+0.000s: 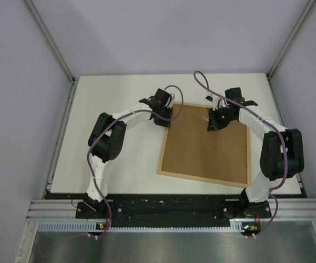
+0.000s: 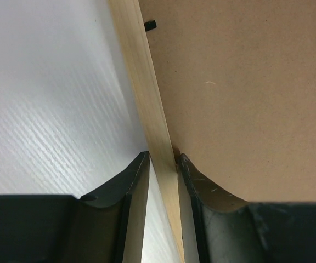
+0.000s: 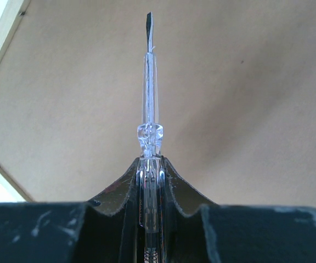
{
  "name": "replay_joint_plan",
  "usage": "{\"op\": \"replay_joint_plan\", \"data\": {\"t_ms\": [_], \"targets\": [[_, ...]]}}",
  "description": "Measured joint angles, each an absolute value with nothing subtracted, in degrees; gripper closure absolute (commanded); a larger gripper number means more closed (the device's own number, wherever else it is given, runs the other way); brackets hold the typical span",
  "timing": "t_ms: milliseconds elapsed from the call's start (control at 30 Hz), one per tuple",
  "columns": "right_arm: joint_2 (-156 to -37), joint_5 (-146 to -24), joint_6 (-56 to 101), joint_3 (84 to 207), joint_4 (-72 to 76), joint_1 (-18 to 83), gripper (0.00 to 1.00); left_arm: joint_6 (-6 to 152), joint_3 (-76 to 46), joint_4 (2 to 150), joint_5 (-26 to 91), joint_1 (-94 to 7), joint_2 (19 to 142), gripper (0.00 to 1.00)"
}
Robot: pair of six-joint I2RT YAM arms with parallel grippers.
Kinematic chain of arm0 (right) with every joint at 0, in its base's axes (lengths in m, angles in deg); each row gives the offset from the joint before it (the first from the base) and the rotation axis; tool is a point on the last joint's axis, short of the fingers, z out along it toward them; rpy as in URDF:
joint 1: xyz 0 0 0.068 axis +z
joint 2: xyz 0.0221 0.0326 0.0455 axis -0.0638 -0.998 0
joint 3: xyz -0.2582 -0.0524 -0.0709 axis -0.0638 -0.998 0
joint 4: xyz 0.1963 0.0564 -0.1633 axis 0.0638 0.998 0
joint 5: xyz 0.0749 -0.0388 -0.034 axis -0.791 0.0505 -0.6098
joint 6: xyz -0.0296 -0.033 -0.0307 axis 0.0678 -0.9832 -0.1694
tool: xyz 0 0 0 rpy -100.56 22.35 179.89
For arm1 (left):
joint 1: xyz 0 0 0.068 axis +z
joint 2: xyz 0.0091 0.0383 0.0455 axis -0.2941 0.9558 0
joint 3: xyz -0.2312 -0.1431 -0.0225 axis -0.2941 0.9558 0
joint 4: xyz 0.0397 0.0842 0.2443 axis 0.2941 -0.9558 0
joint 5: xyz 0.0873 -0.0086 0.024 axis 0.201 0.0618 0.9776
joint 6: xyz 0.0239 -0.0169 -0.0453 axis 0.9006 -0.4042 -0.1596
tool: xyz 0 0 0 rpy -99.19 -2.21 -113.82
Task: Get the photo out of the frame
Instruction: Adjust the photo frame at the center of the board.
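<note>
L tool (image 2: pixel 163 159) opening at the frame (image 1: pixel 204 145): wood side rail sits betw its two fingers, brown backing (image 2: pixel 246 98) on the inner-finger side, white worktop (image 2: pixel 48 109) on the outer. Frame lies back-up. The photo isn't visible; prob under the backing, below both tools. R tool (image 3: pixel 150 161) grasps a clear-handled flat screwdriver (image 3: pixel 148 82), blade pointing fwd over the backing; can't tell if the tip touches.

Risks, as I judge:
- Blade skids on the smooth board, misses the small black tab (image 2: pixel 150 24) ahead of L tool, scores the backing.
- Too steep or hard a pry: tip goes past the board and creases the photo.
- L grip is opening around a thin rail, so pry force may slide or tilt the frame.
- Driver held by its handle only; may twist in R tool.

Writing/brands: none legible in any view.
</note>
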State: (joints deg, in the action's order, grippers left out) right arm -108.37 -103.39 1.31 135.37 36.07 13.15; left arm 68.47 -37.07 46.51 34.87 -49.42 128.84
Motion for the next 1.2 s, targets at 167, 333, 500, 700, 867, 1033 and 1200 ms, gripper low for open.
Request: {"op": "replay_joint_plan", "data": {"t_ms": [167,333,500,700,867,1033,1200], "targets": [[-118.6,-104.5,0.4,144.1,38.2,14.0,1.00,70.0,-35.4,44.9,35.0,-49.2,127.3,0.45],[-127.7,-104.7,-1.4,154.6,42.2,17.5,1.00,70.9,-37.8,42.1,34.9,-48.2,127.3,0.39],[-139.2,-105.7,-3.0,170.8,47.9,19.6,1.00,70.4,-44.1,43.4,32.1,-44.6,127.3,0.40],[-145.2,-106.3,-5.3,177.8,53.0,20.2,1.00,66.5,-43.8,46.5,24.8,-38.6,128.3,0.43],[-146.4,-106.3,-6.6,177.9,56.2,21.4,1.00,64.4,-41.5,47.4,21.5,-36.5,130.5,0.44],[-147.5,-106.3,-6.8,180.6,58.0,23.4,1.00,62.9,-41.2,47.6,18.7,-37.3,132.5,0.45],[-150.3,-106.6,-6.3,184.3,58.2,24.0,1.00,62.4,-41.2,48.6,17.4,-37.9,132.9,0.46]]}}
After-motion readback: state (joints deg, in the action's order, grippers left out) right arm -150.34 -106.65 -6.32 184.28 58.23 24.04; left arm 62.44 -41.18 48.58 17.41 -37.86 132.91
